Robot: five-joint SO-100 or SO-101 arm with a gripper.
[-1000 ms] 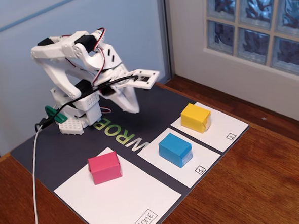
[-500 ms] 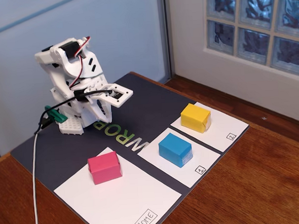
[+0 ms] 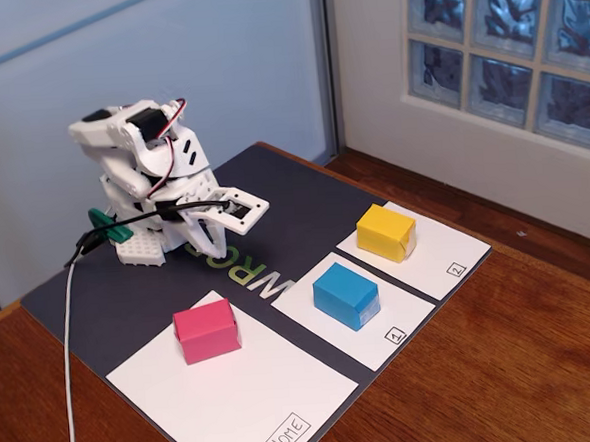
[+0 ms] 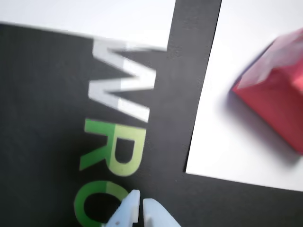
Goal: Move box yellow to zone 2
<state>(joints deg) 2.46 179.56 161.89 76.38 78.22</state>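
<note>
My hand (image 4: pixel 140 206) is narrow, the two tips almost together, and it holds nothing; it is folded near my base over the dark mat (image 3: pixel 294 206). The box yellow (image 3: pixel 386 231) sits on zone 2 (image 3: pixel 447 252), at the sheet's far end. The risk I see is small: if I reach out again, I could push it off the sheet.

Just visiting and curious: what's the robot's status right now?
Gripper shut, empty, low over the dark mat. Yellow box sits on the sheet marked 2. Nothing in the way.
</note>
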